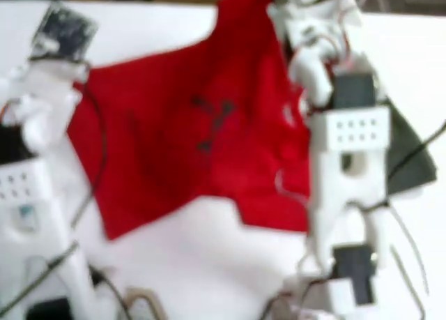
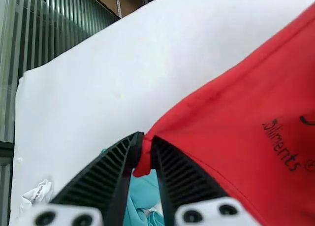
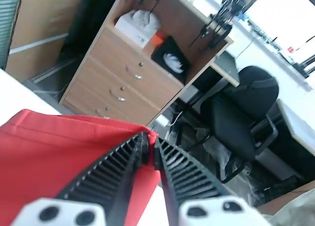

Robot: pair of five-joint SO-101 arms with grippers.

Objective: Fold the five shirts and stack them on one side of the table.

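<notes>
A red shirt (image 1: 188, 139) with dark print hangs stretched above the white table (image 1: 209, 264) between the two arms. My left gripper (image 2: 143, 152) is shut on one corner of the red shirt (image 2: 246, 122); in the high view that corner is at the left (image 1: 80, 83). My right gripper (image 3: 149, 146) is shut on the far edge of the red shirt (image 3: 59, 157), held up near the table's back edge (image 1: 268, 3). A dark grey shirt (image 1: 411, 160) lies on the right side, partly hidden by the right arm.
A teal cloth (image 2: 142, 196) lies beneath the left gripper. Cables run over the table's front (image 1: 104, 278). Beyond the table's far edge stand a wooden drawer cabinet (image 3: 123, 83) and a black office chair (image 3: 241, 122).
</notes>
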